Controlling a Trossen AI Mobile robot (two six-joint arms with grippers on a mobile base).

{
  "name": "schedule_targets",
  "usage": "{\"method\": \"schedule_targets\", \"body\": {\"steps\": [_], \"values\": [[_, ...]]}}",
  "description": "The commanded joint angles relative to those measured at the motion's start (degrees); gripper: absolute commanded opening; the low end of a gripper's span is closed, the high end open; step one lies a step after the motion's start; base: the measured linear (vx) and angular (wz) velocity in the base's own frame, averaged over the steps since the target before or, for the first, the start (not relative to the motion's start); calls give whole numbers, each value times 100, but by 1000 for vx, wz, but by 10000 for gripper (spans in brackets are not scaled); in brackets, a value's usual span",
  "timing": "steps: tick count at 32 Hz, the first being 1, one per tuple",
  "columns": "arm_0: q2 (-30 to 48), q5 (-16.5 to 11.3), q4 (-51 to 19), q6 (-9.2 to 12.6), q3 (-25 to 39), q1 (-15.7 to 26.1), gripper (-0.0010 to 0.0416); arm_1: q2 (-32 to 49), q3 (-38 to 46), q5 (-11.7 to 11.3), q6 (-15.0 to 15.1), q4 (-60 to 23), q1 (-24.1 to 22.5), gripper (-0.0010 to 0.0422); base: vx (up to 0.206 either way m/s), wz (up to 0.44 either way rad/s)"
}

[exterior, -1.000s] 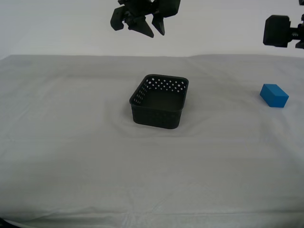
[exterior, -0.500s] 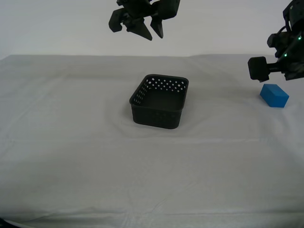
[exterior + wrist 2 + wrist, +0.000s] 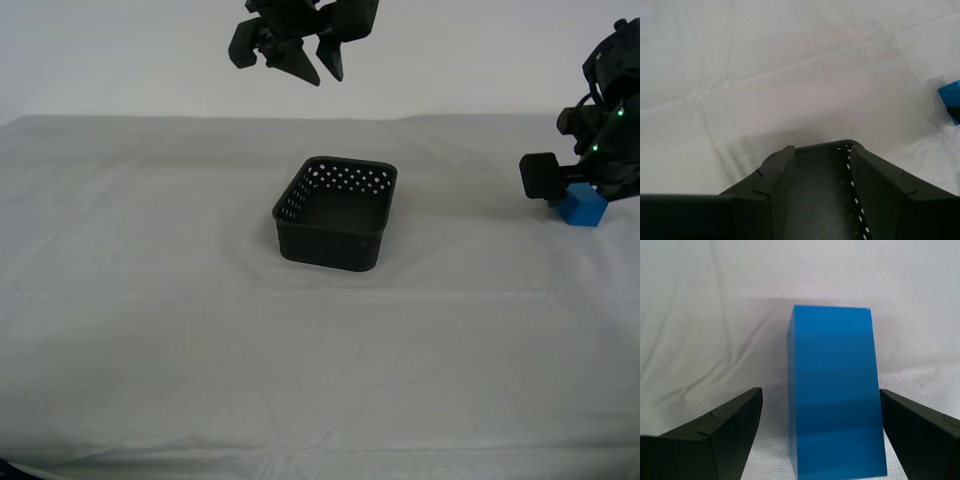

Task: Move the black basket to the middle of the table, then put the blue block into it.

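1. At the far edge of the exterior view's right, the blue block (image 3: 583, 208) lies on the table (image 3: 150, 300), well apart from the black basket (image 3: 335, 213). Only part of it shows there now; my arm covers the rest.
2. In the first wrist view the blue block (image 3: 832, 390) fills the gap between my spread jaws, with cloth visible on either side of it. My first gripper (image 3: 822, 432) is wide open and holds nothing; neither finger touches the block.
3. What has changed: a second ago this arm hung high above the block, and half a second ago it was lower, just beside it. Now my first gripper (image 3: 585, 195) has come down right over it. The block itself has not shifted.
4. The black basket sits upright and empty near the middle of the table, in the same spot as a second ago. I judge the first step done.
5. My second gripper (image 3: 310, 50) hangs high above and behind the basket, barely moved. In the second wrist view my second gripper (image 3: 820, 165) has its fingers parted on nothing, with the basket below between them.
6. I judge the pick to be next: lower a little, then close on the block's long sides. The risk is one finger nudging it askew first.
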Motion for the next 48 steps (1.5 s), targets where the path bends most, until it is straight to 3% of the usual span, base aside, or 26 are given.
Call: {"method": "schedule_targets", "body": {"steps": [1, 4, 5, 7, 8, 11, 15, 17, 22, 23, 26, 27, 32, 36, 39, 40, 42, 45, 48], "values": [[4, 24, -101, 66, -2, -33, 276, 0, 9, 7, 11, -2, 0, 146, 0, 0], [4, 20, -249, 116, -2, -33, 214, 0, 9, 7, 11, 0, 0, 146, 0, 0], [4, 20, -289, 120, -2, -35, 171, 0, 9, 7, 11, 2, 0, 146, 0, 0], [4, 20, -330, 120, -2, -35, 124, 0, 9, 7, 11, 4, 2, 146, 0, 0], [4, 20, -332, 116, -2, -35, 66, 0, 9, 7, 11, 9, 2, 146, 0, 0], [-2, 17, -330, 92, -2, -35, -7, 0, 9, 7, 11, 11, 2, 146, 0, 0], [-144, 15, -332, 72, 7, -35, 0, 0, 9, 7, 11, 35, 2, 146, 0, 0], [-533, -444, -363, 122, 9, -17, -1, 0, 9, 4, 11, 48, 2, 146, 0, 0], [-1169, -1134, -634, 269, 7, 70, -1, 0, 9, 4, 11, 68, 2, 146, 0, 0], [-1469, -1600, -658, 319, 7, 267, -1, 0, 9, 4, 11, 70, 4, 146, 0, 0], [-1757, -1956, -715, 323, 7, 638, -1, 0, 9, 4, 11, 72, 2, 146, 0, 0], [-1939, -2181, -734, 323, 7, 1029, -1, 0, 9, 2, 11, 87, 4, 146, 0, 0], [-2065, -2293, -774, 444, 7, 2302, -1, 0, 9, 4, 11, 87, 2, 146, 0, 0], [-2065, -2302, -715, 479, 7, 2949, -1, 0, 9, 4, 9, 90, 2, 146, 0, 0], [-2063, -2490, -603, 479, 7, 3195, -1, 0, 11, 4, 11, 92, 4, 146, 0, 0], [-2063, -2745, -509, 514, 7, 3305, -1, 0, 11, 2, 11, 90, 4, 146, 0, 0], [-2063, -2776, -433, 514, 7, 3368, -1, 0, 11, 4, 9, 87, 2, 146, 0, 0], [-2063, -3062, -153, 514, 7, 3475, -1, 0, 11, 2, 11, 87, 4, 146, 0, 0], [-2063, -3067, -153, 507, 7, 3480, 0, 0, 11, 2, 11, 87, 4, 146, 0, 0]]}}
